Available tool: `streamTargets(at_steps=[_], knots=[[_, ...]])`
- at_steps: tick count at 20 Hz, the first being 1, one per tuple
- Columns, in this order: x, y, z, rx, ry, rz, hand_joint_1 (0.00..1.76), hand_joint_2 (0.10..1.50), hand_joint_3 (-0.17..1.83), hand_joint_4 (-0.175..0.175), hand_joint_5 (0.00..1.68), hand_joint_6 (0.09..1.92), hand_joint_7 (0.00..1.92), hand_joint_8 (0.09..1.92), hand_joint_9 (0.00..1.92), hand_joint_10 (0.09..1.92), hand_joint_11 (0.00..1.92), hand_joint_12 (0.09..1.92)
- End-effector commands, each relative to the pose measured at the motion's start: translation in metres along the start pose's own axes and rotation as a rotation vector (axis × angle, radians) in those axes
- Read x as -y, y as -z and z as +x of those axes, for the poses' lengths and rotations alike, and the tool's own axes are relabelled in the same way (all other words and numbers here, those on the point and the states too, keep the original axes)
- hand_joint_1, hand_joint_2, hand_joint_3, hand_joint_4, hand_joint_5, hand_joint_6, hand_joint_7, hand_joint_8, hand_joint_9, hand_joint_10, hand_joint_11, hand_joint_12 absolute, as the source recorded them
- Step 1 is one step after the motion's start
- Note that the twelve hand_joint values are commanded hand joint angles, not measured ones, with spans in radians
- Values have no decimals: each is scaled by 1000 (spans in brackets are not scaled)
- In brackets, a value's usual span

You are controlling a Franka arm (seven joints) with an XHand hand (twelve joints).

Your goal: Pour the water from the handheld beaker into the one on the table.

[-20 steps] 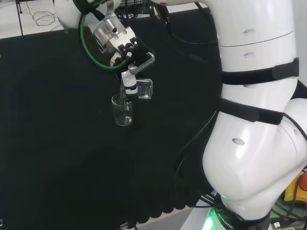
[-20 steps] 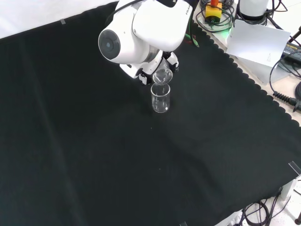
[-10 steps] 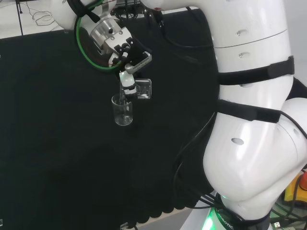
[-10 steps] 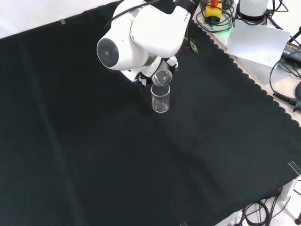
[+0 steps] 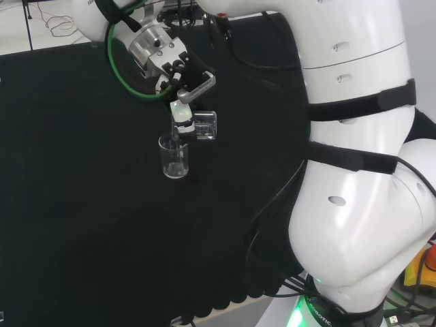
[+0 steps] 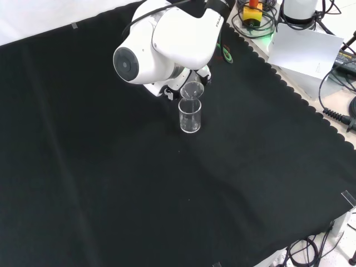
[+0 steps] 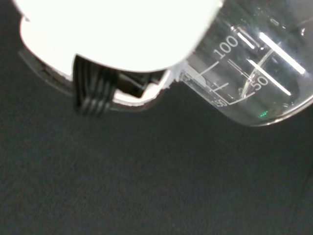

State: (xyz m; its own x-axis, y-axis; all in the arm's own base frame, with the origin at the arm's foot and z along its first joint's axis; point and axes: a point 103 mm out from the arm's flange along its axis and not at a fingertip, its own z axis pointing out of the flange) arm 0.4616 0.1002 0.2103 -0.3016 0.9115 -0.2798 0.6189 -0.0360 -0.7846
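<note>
In the head view my hand is shut on a clear glass beaker, tipped on its side with its mouth toward a second clear beaker that stands upright on the black cloth. The held beaker's lip hangs just over the standing one's rim. From the front, the tipped beaker sits right above the standing beaker, and the arm's white link hides most of the hand. The wrist view has the held beaker close up, with printed marks on its wall, beside a blurred white part of the hand.
Black cloth covers the bench all around the beakers. In the front view a white box and cables lie beyond the cloth's scalloped right edge. The arm's large white links stand at the head view's right.
The hand and its beaker have hardly moved in the head view, and the beaker is still tipped. The standing beaker has stayed put.
</note>
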Motion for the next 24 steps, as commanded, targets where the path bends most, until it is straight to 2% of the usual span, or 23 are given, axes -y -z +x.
streamTargets(at_steps=[1, 12, 24], knots=[[2, 0, 3, 7, 1, 11, 1323, 455, 1069, -159, 1155, 974, 1355, 884, 1486, 877, 1142, 841], [3, 3, 9, 34, -9, 23, 1323, 454, 1069, -160, 1155, 974, 1356, 883, 1485, 879, 1140, 842], [4, 7, 9, 54, -59, 33, 1323, 455, 1068, -163, 1154, 974, 1357, 882, 1484, 881, 1139, 843]])
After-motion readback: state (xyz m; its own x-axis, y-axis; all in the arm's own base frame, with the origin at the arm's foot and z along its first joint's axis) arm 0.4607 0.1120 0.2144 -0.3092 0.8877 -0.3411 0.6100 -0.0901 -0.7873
